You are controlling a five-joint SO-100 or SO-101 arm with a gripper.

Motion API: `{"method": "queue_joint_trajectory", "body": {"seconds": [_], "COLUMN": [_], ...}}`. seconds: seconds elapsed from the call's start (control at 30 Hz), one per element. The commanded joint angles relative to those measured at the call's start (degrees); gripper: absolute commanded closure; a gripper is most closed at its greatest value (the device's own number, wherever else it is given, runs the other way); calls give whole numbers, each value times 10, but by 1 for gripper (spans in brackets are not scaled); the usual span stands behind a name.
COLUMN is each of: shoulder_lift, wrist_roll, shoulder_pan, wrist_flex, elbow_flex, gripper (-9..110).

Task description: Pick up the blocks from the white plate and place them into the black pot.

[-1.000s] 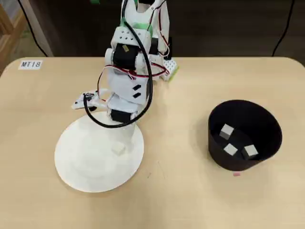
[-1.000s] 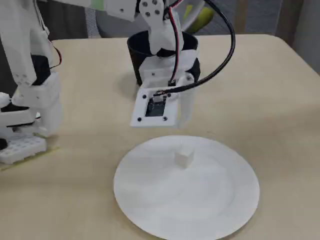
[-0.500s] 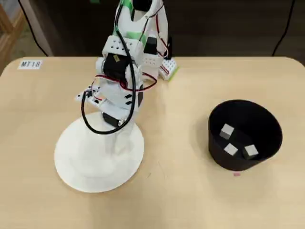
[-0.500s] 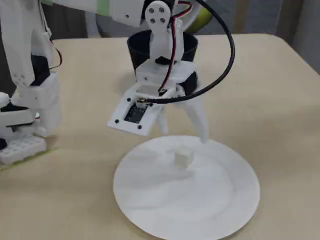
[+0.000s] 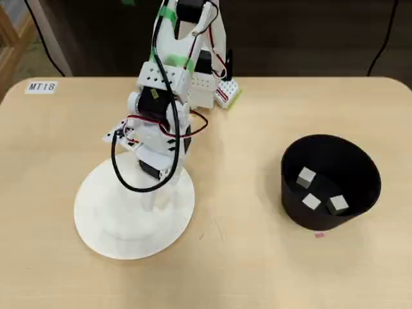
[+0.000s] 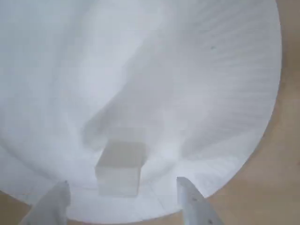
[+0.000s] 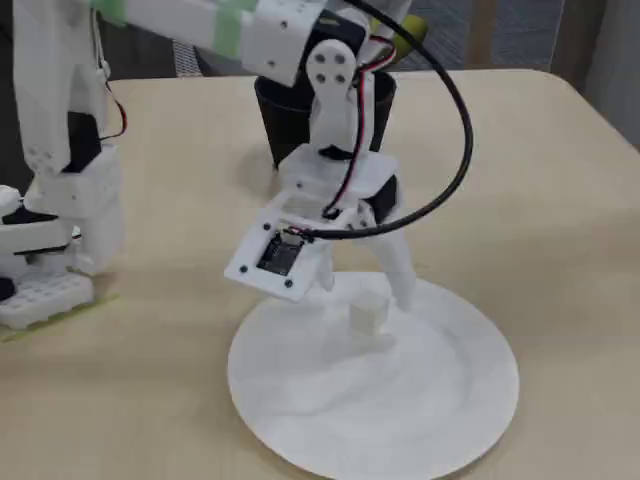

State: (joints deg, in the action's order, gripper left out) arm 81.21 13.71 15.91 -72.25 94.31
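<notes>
You are looking at three blocks [image 5: 306,176] already lying in the black pot [image 5: 360,168] at the overhead view's right, while your pincer [image 6: 123,197] is hanging spread around what seems the last block [image 6: 120,168], low on the white plate [image 6: 225,93].

Between the white claw's [image 6: 122,197] fingers sits one pale off-white block [image 6: 119,168] on the plain white plate [image 7: 400,420]. Well away from the claw, the matte black pot [image 5: 360,199] holds three pale grey-white blocks [image 5: 307,176]. The table [image 5: 257,270] is light wood.
</notes>
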Motion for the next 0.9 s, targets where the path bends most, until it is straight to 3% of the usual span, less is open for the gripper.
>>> {"method": "queue_joint_trajectory", "body": {"seconds": [0.0, 0.27, 0.47, 0.73, 0.87], "shoulder_lift": [-4, -28, -36, -33, 11], "wrist_roll": [3, 12, 25, 10, -79], "shoulder_pan": [6, 12, 22, 26, 20], "wrist_flex": [11, 49, 80, 107, 188], "elbow_flex": [-26, -26, -26, -27, -20], "gripper": [70, 76, 104, 104, 104]}}
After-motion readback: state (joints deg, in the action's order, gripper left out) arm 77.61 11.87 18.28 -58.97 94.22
